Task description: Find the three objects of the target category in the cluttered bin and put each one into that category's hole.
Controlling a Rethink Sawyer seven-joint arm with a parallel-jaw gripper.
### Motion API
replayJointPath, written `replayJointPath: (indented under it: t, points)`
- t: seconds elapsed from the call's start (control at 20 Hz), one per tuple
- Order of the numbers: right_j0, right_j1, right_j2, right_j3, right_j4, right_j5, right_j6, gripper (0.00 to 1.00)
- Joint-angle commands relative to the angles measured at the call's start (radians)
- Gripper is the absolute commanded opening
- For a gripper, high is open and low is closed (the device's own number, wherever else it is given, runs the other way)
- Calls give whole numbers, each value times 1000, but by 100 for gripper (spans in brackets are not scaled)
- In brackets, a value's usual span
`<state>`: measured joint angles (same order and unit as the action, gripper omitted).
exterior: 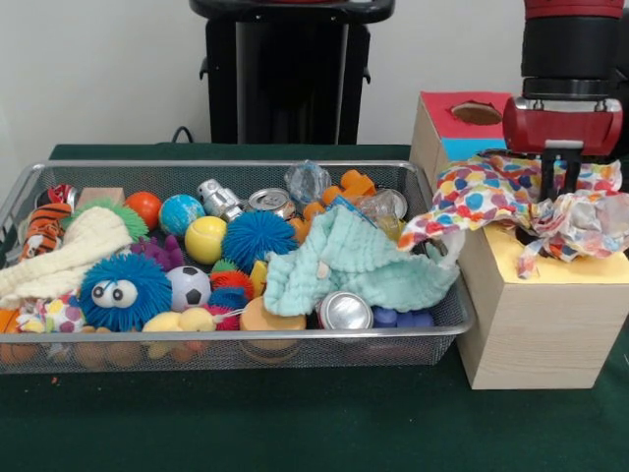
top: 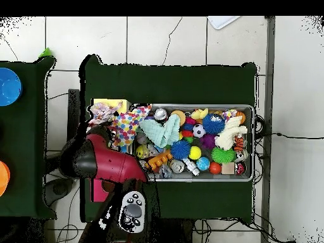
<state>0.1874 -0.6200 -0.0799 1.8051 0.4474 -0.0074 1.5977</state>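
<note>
Black two-fingered pincer [exterior: 562, 185] clenched on white polka-dotted soft fabric cloth [exterior: 511, 202], which drapes limp beneath it across yellow-panelled pale wood-grain box [exterior: 550, 324], tail trailing over silver wire-mesh bin's rim [exterior: 236, 334]; light, floppy, likely snag-prone, best pinched at a bunched fold.
</note>
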Motion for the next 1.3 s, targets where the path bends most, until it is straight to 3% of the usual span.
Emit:
replayJointPath:
  t: [0.05, 0.6, 0.9, 1.05, 1.3]
  points:
    - [29, 82, 82, 4, 95, 15, 310, 0]
    - [21, 177, 62, -49, 8, -210, 254, 0]
    - [-8, 220, 76, -85, -21, -272, 227, 0]
    - [-10, 231, 74, -95, -20, -280, 223, 0]
    - [17, 301, 38, -150, 50, -194, 181, 0]
